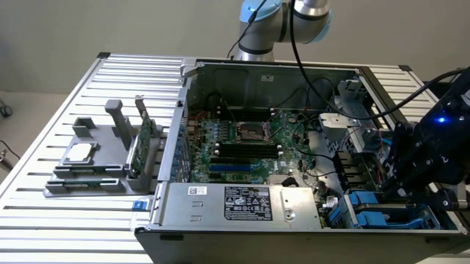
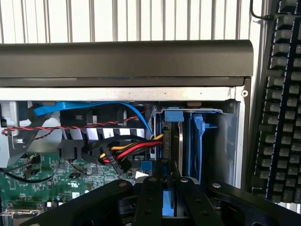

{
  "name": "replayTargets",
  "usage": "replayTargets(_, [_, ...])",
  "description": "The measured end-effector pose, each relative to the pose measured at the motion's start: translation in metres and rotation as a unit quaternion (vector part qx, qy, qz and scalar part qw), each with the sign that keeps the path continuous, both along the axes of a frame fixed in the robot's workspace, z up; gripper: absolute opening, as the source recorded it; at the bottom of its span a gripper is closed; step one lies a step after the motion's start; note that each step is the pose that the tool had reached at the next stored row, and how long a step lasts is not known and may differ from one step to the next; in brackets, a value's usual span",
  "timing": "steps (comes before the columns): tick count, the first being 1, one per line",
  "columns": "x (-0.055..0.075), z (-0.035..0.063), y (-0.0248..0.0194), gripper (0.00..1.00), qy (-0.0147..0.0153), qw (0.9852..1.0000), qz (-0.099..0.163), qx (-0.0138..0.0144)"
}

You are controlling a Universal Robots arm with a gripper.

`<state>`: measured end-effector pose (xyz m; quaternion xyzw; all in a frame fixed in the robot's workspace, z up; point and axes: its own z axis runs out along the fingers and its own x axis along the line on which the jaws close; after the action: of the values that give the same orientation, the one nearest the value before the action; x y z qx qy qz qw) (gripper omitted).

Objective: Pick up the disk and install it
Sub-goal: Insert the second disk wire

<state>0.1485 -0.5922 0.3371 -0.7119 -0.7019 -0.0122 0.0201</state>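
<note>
The gripper [image 1: 411, 187] was at the near right corner of the open case [image 1: 294, 71], low over the drive bays [image 1: 382, 212]. In the wrist view its two black fingers [image 2: 153, 197] were closed on the disk [image 2: 168, 200], which showed as a blue edge standing upright between them. The pick-up was therefore done, as I judge it, and the disk was already carried to the bay area. It was not yet fully seated: it was already down in the slot [image 2: 186, 146], beside a blue carrier [image 2: 197, 141] already standing in the bay. Pushing it fully down into the slot remained.

Little of the disk could be seen. Only the blue ends of its carrier and its metal edge showed beyond the fingers; the rest was hidden.

On the exterior view's left, a grey tray [image 1: 96, 181] on the table [image 1: 44, 225] held a small chip [image 1: 79, 152] and a green card [image 1: 143, 140], both untouched.
</note>
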Motion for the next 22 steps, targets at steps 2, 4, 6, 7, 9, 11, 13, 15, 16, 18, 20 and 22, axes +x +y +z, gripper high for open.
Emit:
replayTargets(2, [0.000, -0.0008, -0.0001, 0.16, 0.0000, 1.0000, 0.000, 0.0009])
replayTargets(4, [0.000, -0.0016, -0.0002, 0.16, 0.0000, 1.0000, 0.000, 0.0019])
replayTargets(6, [0.000, -0.0021, -0.0002, 0.16, 0.0000, 1.0000, 0.000, 0.0026])
replayTargets(7, [0.000, -0.0022, -0.0002, 0.16, 0.0000, 1.0000, 0.000, 0.0028])
replayTargets(9, [0.000, -0.0019, -0.0005, 0.18, 0.0003, 1.0000, 0.000, 0.0038])
replayTargets(11, [0.000, 0.0024, -0.0006, 0.24, 0.0011, 1.0000, 0.000, 0.0046])
replayTargets(13, [0.000, 0.0068, -0.0007, 0.31, 0.0020, 1.0000, 0.000, 0.0053])
replayTargets(15, [-0.001, 0.0087, -0.0009, 0.31, 0.0039, 1.0000, 0.000, 0.0060])
replayTargets(16, [-0.003, 0.0091, -0.0009, 0.31, 0.0051, 1.0000, 0.000, 0.0062])
replayTargets(18, [-0.006, 0.0095, -0.0010, 0.31, 0.0079, 0.9999, 0.000, 0.0065])
replayTargets(20, [-0.011, 0.0098, -0.0010, 0.31, 0.0106, 0.9999, 0.000, 0.0066])
replayTargets(22, [-0.016, 0.0100, -0.0010, 0.31, 0.0131, 0.9999, 0.000, 0.0066])
